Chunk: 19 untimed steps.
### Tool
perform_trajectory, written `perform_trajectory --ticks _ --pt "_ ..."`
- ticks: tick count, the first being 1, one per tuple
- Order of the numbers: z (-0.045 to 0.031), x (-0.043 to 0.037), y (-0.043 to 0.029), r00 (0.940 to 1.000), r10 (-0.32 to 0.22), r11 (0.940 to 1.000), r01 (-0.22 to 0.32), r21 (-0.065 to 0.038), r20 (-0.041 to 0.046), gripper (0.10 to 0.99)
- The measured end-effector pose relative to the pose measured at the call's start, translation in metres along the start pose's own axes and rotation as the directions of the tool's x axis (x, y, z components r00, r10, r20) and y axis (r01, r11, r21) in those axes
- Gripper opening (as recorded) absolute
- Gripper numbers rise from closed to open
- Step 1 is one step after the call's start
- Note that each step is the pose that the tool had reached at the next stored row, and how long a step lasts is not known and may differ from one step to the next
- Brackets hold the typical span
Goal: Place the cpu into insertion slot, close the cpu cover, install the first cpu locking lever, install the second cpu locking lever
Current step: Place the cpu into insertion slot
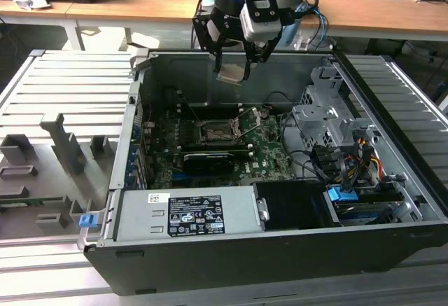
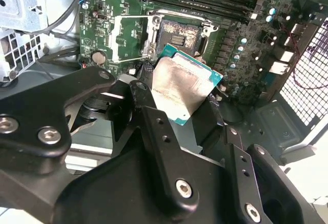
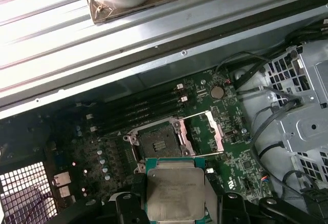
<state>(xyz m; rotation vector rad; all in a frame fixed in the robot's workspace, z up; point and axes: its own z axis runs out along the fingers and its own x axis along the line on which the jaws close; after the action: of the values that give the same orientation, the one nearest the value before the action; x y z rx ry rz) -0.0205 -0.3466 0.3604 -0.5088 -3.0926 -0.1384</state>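
The gripper (image 1: 234, 69) is seen closed on the cpu (image 1: 232, 73), which is pinched at two opposite edges between the black fingers (image 2: 145, 97). In the exterior view the chip is held in the air above the open computer case (image 1: 210, 264), near its far wall and well apart from the board below.

In both wrist views the cpu (image 2: 183, 86) (image 3: 175, 192) is shown as a flat square chip. Its metal top is dull silvery-grey, smudged and faintly brownish, and it is bordered by a thin green edge of circuit board. A slight tilt is seen in the exterior view.

The insertion slot (image 1: 215, 133) (image 3: 159, 142) is left uncovered on the green motherboard (image 1: 269, 153), its dark square of contacts exposed. The cpu cover (image 3: 215, 134) (image 2: 116, 39), a thin silvery frame with an open centre, is swung away from the socket on its hinge and lies to one side.

Rows of dark memory modules (image 3: 138, 108) are set just beside the slot. A long black card (image 1: 208, 160) lies across the board nearer the exterior camera, and a grey box with a label (image 1: 189, 215) is placed at the case's near wall. A metal drive cage (image 1: 325, 120) with cables is seen at the exterior view's right.
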Motion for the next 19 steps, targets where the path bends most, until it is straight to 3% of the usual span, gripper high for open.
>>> perform_trajectory --ticks 19 --pt "0.0012 0.0 0.0 0.9981 0.061 0.9982 -0.061 -0.001 0.0054 0.541"
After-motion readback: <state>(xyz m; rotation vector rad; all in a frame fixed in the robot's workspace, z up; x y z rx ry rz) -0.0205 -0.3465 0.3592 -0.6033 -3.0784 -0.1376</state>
